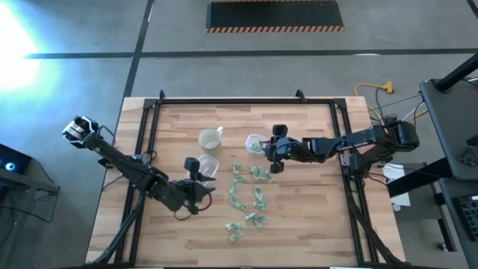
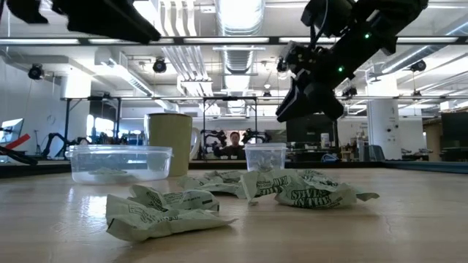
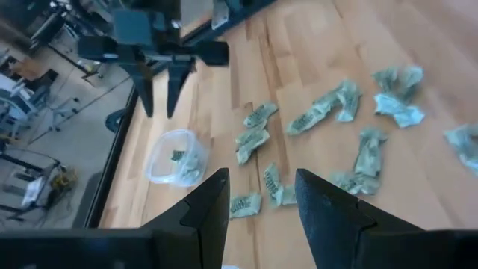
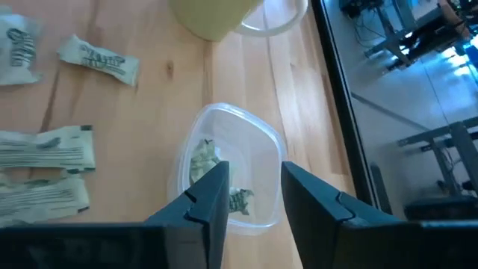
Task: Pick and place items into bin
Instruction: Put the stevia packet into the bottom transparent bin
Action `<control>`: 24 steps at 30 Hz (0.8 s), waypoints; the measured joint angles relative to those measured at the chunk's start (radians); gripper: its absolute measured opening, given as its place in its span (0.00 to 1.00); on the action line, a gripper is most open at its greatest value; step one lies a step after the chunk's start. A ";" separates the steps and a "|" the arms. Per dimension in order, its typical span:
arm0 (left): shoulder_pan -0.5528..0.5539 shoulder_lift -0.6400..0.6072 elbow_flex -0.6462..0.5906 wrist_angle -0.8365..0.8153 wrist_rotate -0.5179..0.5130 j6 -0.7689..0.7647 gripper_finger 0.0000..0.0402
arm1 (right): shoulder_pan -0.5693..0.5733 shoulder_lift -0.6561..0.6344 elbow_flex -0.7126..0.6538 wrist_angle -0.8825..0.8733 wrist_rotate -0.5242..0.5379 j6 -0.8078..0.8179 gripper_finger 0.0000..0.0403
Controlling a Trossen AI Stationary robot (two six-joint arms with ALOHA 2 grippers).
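Wooden table (image 1: 314,224): wrapped items (image 1: 246,196) scattered loose over its middle.
Clear bin (image 4: 233,173), near the pale cup (image 1: 210,138): holds a few wrapped pieces.
My right hand (image 4: 248,196): directly above this bin, fingers parted narrowly, gripping nothing.
Second clear bin (image 1: 207,166): beside my left hand.
My left hand (image 3: 258,196): raised over the table, fingers apart, empty.

bright overhead light, floor glare
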 joint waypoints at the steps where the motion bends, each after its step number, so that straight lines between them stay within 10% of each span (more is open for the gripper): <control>1: 0.005 0.014 -0.001 0.003 0.001 0.009 0.34 | 0.005 -0.010 0.000 -0.013 -0.002 0.006 0.27; 24: 0.354 0.381 0.089 0.249 0.343 -0.003 0.34 | 0.114 -0.224 -0.062 -0.183 -0.081 0.130 0.19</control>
